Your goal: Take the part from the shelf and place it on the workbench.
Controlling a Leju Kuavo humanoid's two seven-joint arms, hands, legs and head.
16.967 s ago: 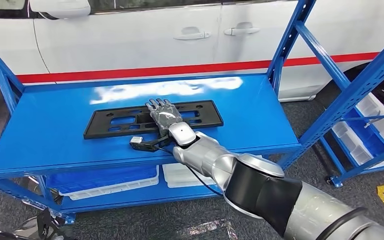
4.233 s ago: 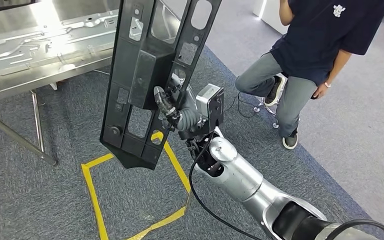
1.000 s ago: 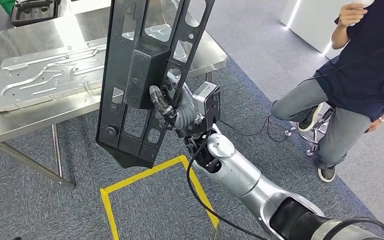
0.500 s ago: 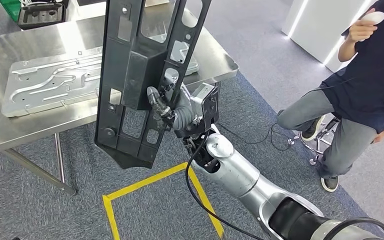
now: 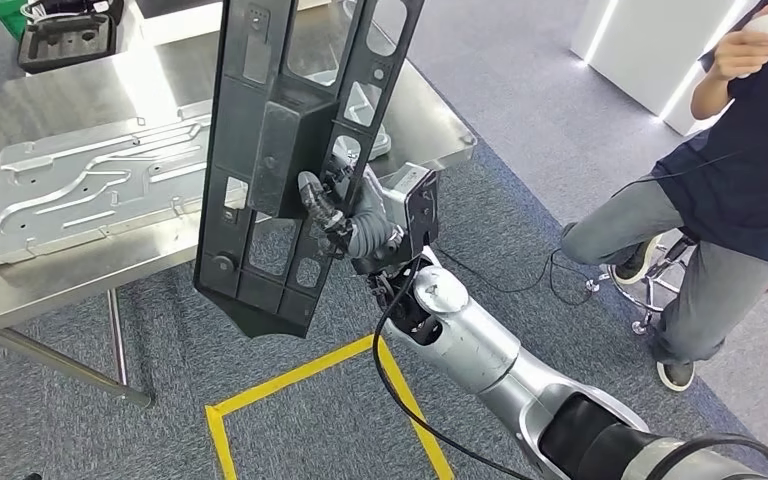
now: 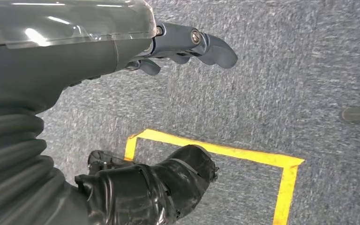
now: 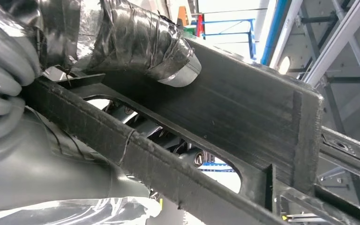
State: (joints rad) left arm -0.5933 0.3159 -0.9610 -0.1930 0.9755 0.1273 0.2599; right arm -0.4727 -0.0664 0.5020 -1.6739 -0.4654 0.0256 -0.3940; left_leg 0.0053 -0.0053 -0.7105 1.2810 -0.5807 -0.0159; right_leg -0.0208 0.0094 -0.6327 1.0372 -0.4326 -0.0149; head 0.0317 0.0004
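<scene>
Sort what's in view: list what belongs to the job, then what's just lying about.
Job: black part, held by right hand; steel workbench.
Lying about: pressed metal panel, black tray, yellow floor tape, person, left hand.

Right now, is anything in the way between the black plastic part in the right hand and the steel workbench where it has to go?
Partly. A flat stamped silver metal panel lies across the workbench top, and a dark tray sits at its far corner. The right hand holds the long black plastic bracket upright; bare steel remains near the table's right end.
</scene>
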